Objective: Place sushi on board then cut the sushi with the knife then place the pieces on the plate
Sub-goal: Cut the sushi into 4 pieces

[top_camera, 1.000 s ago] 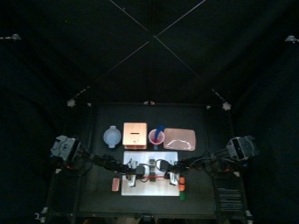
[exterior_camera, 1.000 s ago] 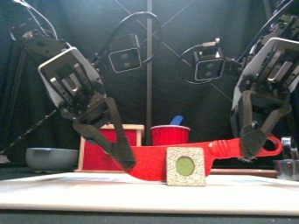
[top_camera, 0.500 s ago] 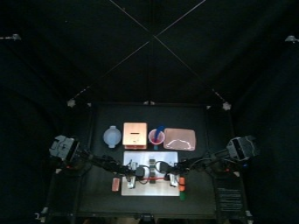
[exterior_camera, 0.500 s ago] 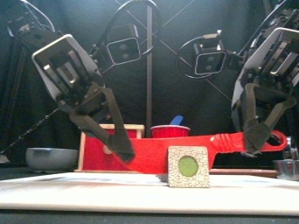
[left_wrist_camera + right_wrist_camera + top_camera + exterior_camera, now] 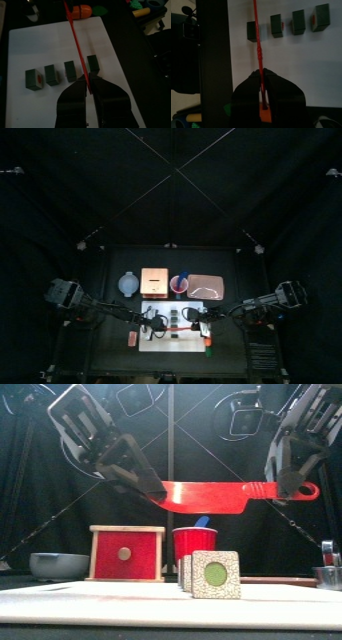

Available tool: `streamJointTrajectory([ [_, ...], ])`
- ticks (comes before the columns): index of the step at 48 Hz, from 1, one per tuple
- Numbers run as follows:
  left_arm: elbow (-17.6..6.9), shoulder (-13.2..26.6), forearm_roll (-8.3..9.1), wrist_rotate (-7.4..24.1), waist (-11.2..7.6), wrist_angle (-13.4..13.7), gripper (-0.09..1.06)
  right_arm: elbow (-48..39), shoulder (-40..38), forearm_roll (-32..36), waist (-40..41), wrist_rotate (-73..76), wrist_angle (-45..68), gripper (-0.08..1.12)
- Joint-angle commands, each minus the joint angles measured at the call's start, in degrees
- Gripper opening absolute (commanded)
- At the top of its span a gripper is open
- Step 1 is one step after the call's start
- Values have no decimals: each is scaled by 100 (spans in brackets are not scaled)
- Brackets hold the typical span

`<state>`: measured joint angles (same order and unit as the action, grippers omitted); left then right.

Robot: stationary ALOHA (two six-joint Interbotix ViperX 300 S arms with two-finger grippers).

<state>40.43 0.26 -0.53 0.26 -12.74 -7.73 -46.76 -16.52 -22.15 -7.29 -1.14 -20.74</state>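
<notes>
Where the roll has come apart, four sushi pieces stand in a loose row on the white board, each a small squared block with dark green sides. The front view shows them one behind another, so only the nearest face is plain: pale and speckled, with a green oval at its middle. Above them hangs the red knife, a flat, smooth plastic blade held level in the air and well clear of the pieces. In both wrist views it is edge-on and shows only as a thin red line. The left gripper is clamped on the blade's tip end and the right gripper on the handle, whose loop pokes out past the jaws.

Behind the board stand a pale wooden box with a red front, a red cup holding a blue knife, and a rounded blue-grey bowl at the left. The pink tray shows clearly only from above, lying behind the board to the right. From above the pieces show as small, separate dark blocks.
</notes>
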Motion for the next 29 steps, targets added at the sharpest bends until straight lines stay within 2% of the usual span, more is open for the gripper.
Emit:
streamJointTrajectory([
  [1, -70, -132, 167, 9, 185, -149, 50, -185, -606, 0, 202, 70, -26, 32],
  [7, -88, -149, 167, 9, 360, -299, 65, -510, -1134, 35, 272, 334, -26, 32],
  [17, -88, -193, 237, 18, 536, -642, 87, -1028, -1951, 193, 272, 853, -105, 32],
  [29, -62, -237, 255, 9, 642, -958, 90, -1485, -2505, 501, 237, 1406, -677, 32],
])
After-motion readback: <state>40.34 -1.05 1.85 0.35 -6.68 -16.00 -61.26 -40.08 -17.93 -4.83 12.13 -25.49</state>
